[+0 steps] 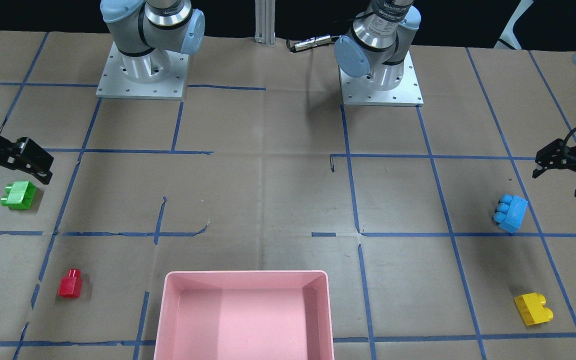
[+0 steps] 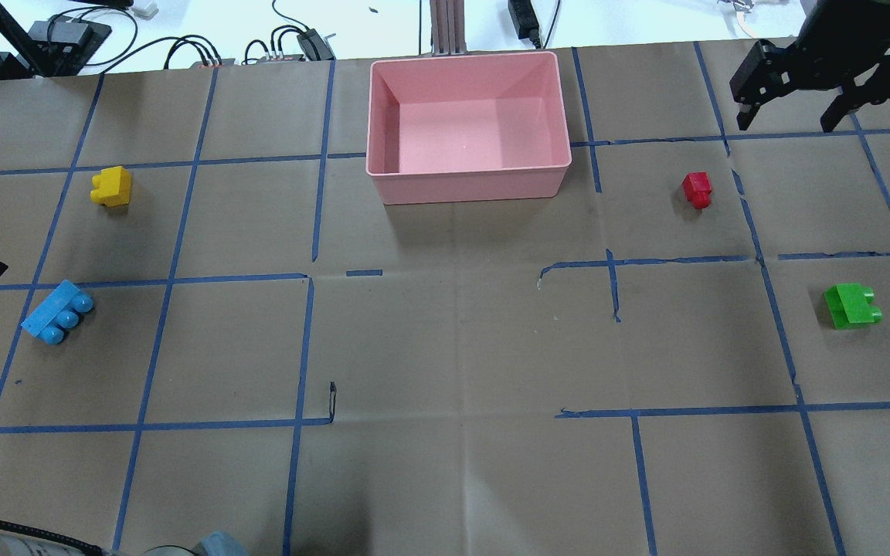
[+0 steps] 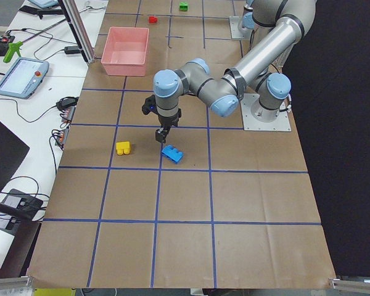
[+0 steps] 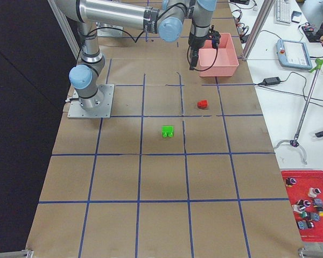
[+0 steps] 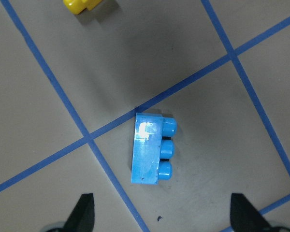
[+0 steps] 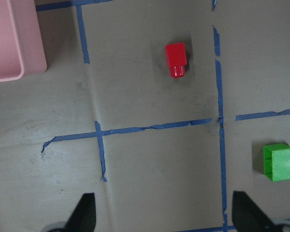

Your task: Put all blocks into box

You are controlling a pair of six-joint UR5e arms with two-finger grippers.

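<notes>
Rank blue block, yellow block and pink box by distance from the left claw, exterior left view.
1. blue block: almost beneath the left claw.
2. yellow block: left of the blue one in this view.
3. pink box: much farther up the table.

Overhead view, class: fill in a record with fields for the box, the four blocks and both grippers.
box: pink, empty
yellow block: table, left of box
blue block: table, left, nearer robot
red block: table, right of box
green block: table, right, nearer robot
left gripper: open, empty, near blue block
right gripper: open, empty
</notes>
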